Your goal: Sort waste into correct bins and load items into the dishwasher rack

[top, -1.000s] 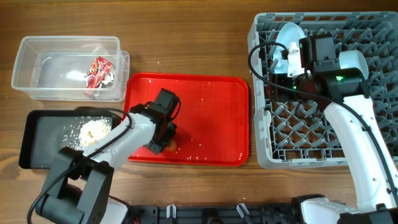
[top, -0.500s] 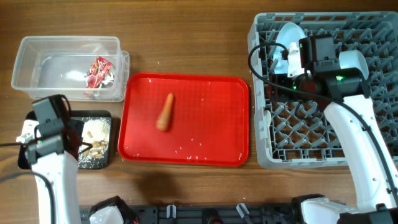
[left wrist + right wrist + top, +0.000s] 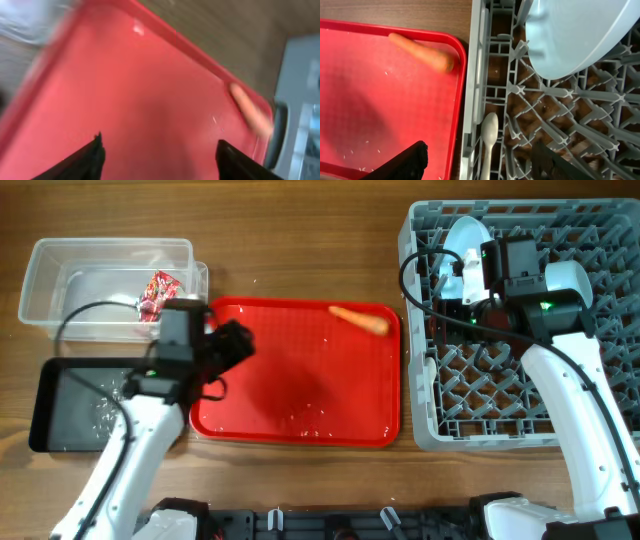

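Left gripper (image 3: 159, 142), jaws apart, is hovering over the red tray (image 3: 300, 380) as the carrot (image 3: 360, 320), light, firm, likely slick, is awaiting a pinch across its thicker middle

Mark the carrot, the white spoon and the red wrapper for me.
carrot (image 3: 360, 319): overhead view, middle of its body.
white spoon (image 3: 490, 128): right wrist view, on its bowl.
red wrapper (image 3: 156, 292): overhead view, on its red middle.

Light was even and bright overhead. My left wrist view was smeared by motion blur, the carrot (image 3: 250, 107) soft; faint glare flecked the red tray (image 3: 300, 370).
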Action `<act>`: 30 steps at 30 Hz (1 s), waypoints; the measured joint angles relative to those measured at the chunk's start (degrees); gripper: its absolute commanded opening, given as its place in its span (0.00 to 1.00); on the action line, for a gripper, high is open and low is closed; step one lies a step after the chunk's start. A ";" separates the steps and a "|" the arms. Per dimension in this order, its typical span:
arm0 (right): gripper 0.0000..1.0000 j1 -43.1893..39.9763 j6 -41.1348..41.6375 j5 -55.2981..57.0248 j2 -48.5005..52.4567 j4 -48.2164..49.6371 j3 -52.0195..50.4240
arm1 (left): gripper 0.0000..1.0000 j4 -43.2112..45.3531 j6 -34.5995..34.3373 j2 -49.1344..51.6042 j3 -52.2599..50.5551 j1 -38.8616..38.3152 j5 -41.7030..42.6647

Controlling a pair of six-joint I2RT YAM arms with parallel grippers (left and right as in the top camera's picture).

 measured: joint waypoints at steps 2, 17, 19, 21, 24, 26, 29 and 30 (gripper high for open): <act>0.69 0.00 0.00 0.00 0.00 -0.07 0.02 | 0.77 1.33 -0.09 1.95 0.00 -3.19 0.46; 0.05 0.48 -4.48 -8.50 0.00 3.67 0.00 | 0.79 -0.57 -0.11 4.22 0.00 -5.44 0.46; 0.04 3.43 -6.73 -11.26 0.74 7.82 -0.04 | 0.83 -3.19 -0.11 4.24 -0.02 -5.31 0.46; 0.04 7.54 -8.41 -11.63 3.21 14.10 -0.07 | 0.85 -8.26 -0.31 4.26 -0.02 -2.69 0.63; 0.04 11.39 -7.85 -9.27 8.96 21.29 -0.11 | 0.87 -12.13 -0.31 4.31 -0.02 1.57 0.66; 0.04 11.87 -6.80 -7.52 14.82 26.29 -0.09 | 0.88 -13.84 -0.31 4.31 -0.02 4.28 0.66; 0.04 11.87 -2.95 -2.58 23.04 30.75 -0.11 | 0.88 -13.99 -0.31 4.31 -0.02 5.07 0.66; 0.04 11.87 -2.56 -1.99 24.35 31.04 -0.11 | 0.88 -14.03 -0.31 4.31 -0.02 5.07 0.68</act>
